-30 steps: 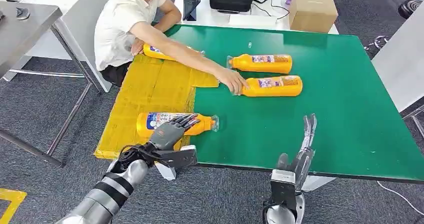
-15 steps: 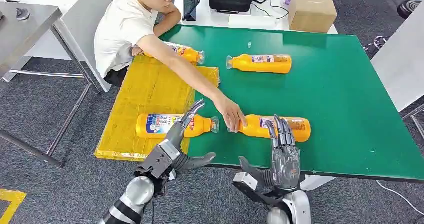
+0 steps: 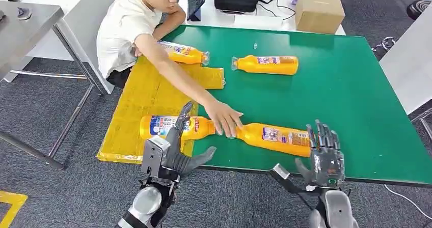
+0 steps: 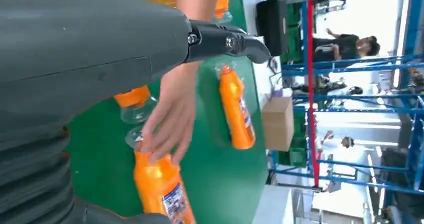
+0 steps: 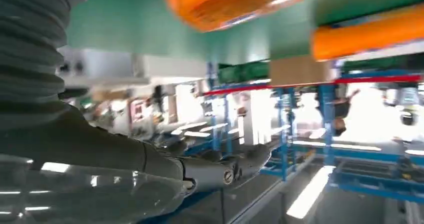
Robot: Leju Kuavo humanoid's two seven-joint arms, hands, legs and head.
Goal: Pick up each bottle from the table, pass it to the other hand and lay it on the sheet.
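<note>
Right hand spread, holding nothing, hovering beside near bottle; left hand released too. Person's hand touching its neck: you're risking collision reaching now.

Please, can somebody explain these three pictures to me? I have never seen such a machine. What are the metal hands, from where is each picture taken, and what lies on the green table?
The metal hands belong to a humanoid robot. The wide picture is from its head, looking down; the other two come from cameras at its wrists and appear turned. The left hand and right hand are both open and hold nothing. On the green table lies a yellow sheet. Four orange bottles lie flat: two on the sheet, two on bare table. A seated person's hand rests on the nearest bottle's neck.
</note>
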